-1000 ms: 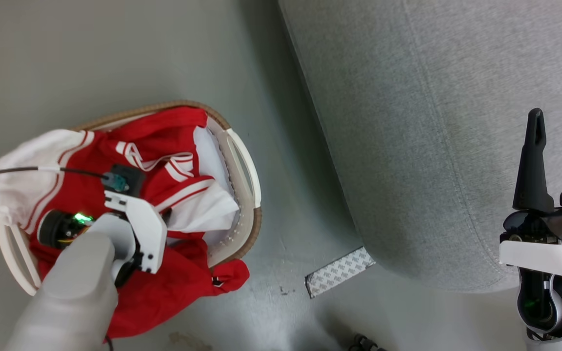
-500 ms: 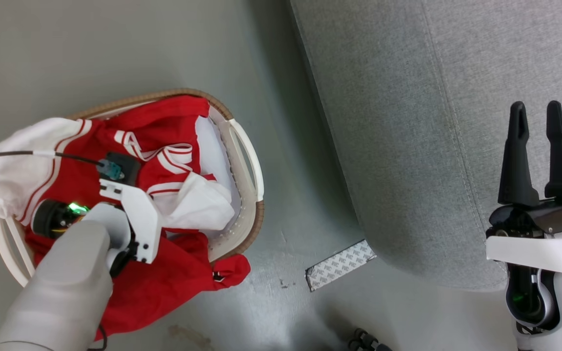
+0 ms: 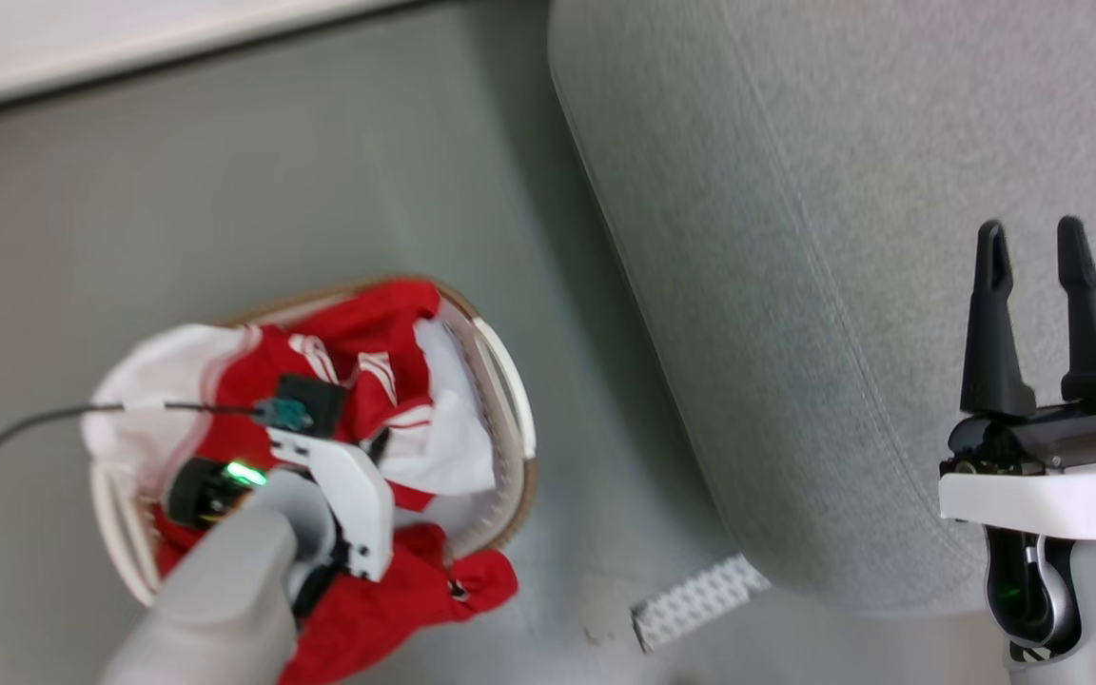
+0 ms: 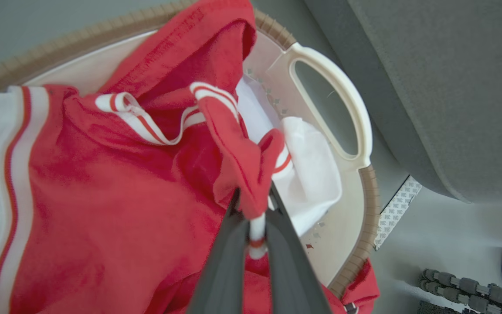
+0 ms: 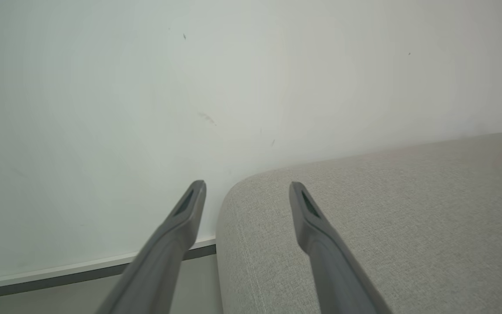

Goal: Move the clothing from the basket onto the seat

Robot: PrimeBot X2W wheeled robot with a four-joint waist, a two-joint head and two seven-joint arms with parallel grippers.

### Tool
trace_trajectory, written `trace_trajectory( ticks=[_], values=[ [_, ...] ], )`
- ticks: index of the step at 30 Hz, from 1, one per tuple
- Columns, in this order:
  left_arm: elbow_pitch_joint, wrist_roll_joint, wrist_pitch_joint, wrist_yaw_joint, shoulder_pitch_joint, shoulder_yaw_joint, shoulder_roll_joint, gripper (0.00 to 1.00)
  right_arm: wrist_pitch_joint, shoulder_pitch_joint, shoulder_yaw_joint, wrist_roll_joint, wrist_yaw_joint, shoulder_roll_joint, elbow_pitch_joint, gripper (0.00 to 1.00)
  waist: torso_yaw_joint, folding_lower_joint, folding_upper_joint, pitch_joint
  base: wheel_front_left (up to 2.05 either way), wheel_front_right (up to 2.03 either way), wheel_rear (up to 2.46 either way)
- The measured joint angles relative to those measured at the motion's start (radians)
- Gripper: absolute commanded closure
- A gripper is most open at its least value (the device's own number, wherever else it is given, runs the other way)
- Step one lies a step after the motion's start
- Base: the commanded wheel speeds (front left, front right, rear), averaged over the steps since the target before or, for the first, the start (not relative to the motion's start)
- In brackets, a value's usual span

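Over basket (image 4: 357, 114), left claw (image 4: 254, 204) newly clamped on clothing (image 4: 103, 183) fold.

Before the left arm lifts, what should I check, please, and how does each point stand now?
1. Left gripper shut on the clothing: ok, a red fold with white trim is pinched in it.
2. Only one garment taken: cannot tell.
3. Clothing free of the basket: not ok, most lies inside, and one end hangs over the rim.
4. Right gripper open, holding nothing: ok.
5. Seat beside the basket, on the robot's right: ok.
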Motion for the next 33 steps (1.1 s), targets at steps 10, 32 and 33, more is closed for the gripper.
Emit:
trace_trajectory(
  ticks=[10, 32, 33],
  values=[
    [-0.094, -0.1, -0.151, 0.0, 0.089, -0.085, -0.027, 1.0, 0.0, 0.052, -0.016, -0.083, 0.0, 0.001, 0.034, 0.0, 0.077, -0.0001, 0.0, -0.21, 0.0, 0.0, 0.0],
    [-0.608, -0.074, -0.239, 0.092, 0.147, -0.052, 0.045, 1.0, 0.0, 0.204, 0.041, -0.118, 0.0, -0.017, 0.104, 0.0, 0.282, -0.0003, 0.0, -0.567, 0.0, 0.0, 0.0],
    [-0.64, -0.072, -0.236, 0.101, 0.145, -0.047, 0.053, 1.0, 0.0, 0.209, 0.044, -0.116, 0.0, -0.017, 0.105, 0.0, 0.287, -0.0003, 0.0, -0.573, 0.0, 0.0, 0.0]
  ],
)
